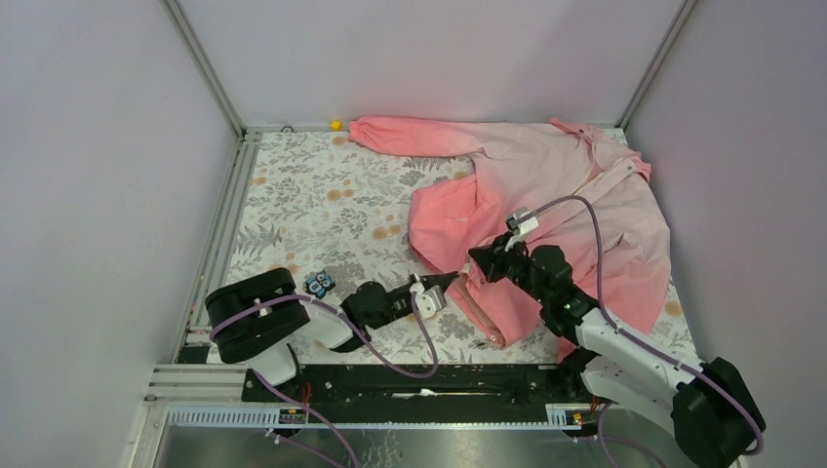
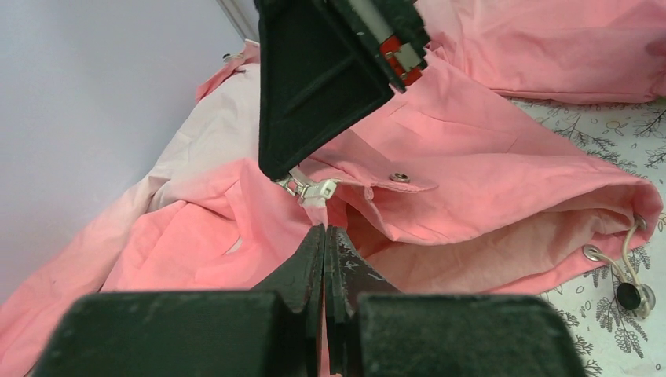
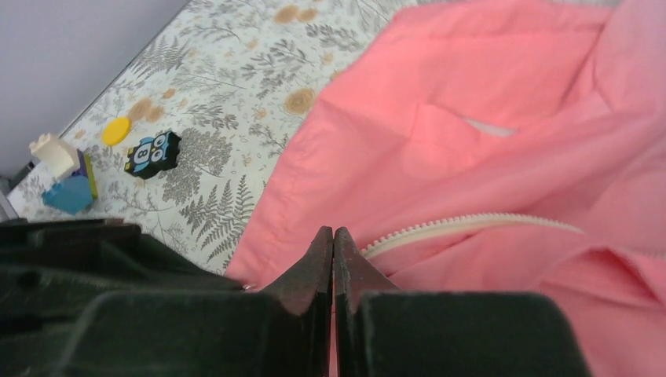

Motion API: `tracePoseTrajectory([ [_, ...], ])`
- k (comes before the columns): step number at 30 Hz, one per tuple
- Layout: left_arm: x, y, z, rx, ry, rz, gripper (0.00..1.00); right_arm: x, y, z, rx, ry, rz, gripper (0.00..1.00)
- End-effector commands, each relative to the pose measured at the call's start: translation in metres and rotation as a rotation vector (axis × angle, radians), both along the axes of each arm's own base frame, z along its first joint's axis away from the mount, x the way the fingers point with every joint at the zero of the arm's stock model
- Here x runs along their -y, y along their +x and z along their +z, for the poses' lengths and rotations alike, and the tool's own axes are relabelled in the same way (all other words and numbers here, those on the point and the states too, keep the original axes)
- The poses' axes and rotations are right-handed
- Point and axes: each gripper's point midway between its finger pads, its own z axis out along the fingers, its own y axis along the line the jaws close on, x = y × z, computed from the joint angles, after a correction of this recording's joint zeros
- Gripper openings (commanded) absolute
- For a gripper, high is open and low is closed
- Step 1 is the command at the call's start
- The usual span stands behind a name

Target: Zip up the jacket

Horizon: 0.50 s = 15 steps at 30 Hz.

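Item: jacket, pink paling toward the collar, spread rumpled over the floral table, lying beyond and to the right of both claws, one sleeve stretched along the far edge. Left claw: fingers pressed together on a fold of the jacket's front edge, pink cloth showing between them. Metal zipper slider: just beyond the left claw's tips, nearly touching them, with a short white tape end running down to the tips. Right claw: fingers closed, a sliver of pink cloth between them; seen from the left wrist, its tip sat directly over the slider, facing the left claw's tips, the two claws close but apart. Zipper teeth: white row, running rightward from just beside the right claw's tips. Snap: on a flap just right of the slider. Drawstring toggle: at the hem, far right of the left claw, resting on the table. Owl toy, yellow disc and blocks: on the table, well left of the right claw, apart from the jacket.
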Motion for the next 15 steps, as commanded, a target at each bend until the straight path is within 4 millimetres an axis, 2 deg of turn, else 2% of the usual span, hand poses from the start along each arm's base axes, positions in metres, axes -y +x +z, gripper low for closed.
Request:
tracePoseTrajectory([
  [1,0.000,-0.013,0.036,0.052,-0.136,-0.023,0.00,0.026,0.029,-0.019,-0.209,-0.001,-0.293,0.00],
  [5,-0.008,-0.013,0.043,0.066,-0.170,-0.001,0.00,0.060,0.042,-0.044,-0.316,-0.101,-0.510,0.00],
  [8,-0.010,-0.012,0.043,0.072,-0.170,0.004,0.00,0.089,0.049,-0.044,-0.314,-0.121,-0.641,0.00],
  [9,-0.011,-0.013,0.044,0.075,-0.175,0.003,0.00,0.093,0.051,-0.042,-0.323,-0.094,-0.647,0.00],
  [11,-0.011,-0.013,0.044,0.078,-0.173,0.004,0.00,0.087,0.057,-0.036,-0.326,-0.045,-0.574,0.00],
  [13,-0.013,-0.012,0.045,0.083,-0.178,0.011,0.00,0.087,0.061,-0.033,-0.328,-0.059,-0.538,0.00],
  [15,-0.014,-0.012,0.046,0.083,-0.181,0.016,0.00,0.099,0.067,-0.040,-0.390,-0.088,-0.571,0.00],
])
